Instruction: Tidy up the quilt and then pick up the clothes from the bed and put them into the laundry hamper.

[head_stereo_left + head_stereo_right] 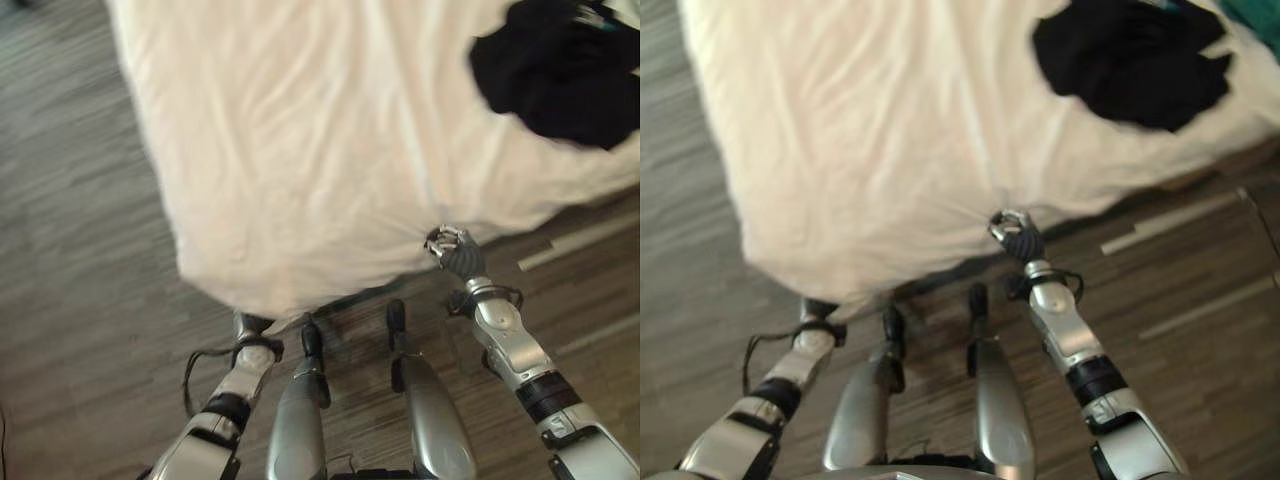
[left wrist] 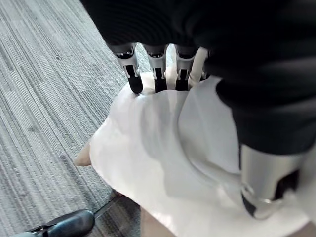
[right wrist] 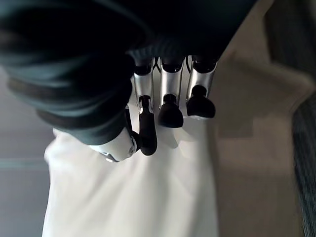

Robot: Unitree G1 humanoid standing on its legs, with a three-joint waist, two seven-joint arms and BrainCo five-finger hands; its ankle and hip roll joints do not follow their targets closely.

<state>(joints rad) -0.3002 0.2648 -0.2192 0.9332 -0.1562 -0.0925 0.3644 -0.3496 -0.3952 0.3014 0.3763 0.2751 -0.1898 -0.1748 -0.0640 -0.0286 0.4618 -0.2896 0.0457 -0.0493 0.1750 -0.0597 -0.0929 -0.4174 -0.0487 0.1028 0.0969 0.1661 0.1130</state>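
The white quilt (image 1: 320, 150) covers the bed and hangs over its near edge. A heap of black clothes (image 1: 560, 70) lies on the quilt at the far right. My right hand (image 1: 456, 252) is at the quilt's near edge, right of centre. Its fingers (image 3: 170, 106) are curled and, with the thumb, pinch the white cloth. My left hand (image 1: 250, 328) is at the quilt's low-hanging near corner, partly under the cloth. In the left wrist view its fingers (image 2: 158, 74) are spread open at the quilt (image 2: 163, 148).
Grey wood-look floor (image 1: 80, 250) runs along the bed's left side and in front of it. A pale strip (image 1: 580, 240) lies on the floor at the right. A bit of teal cloth (image 1: 1255, 15) shows past the black clothes.
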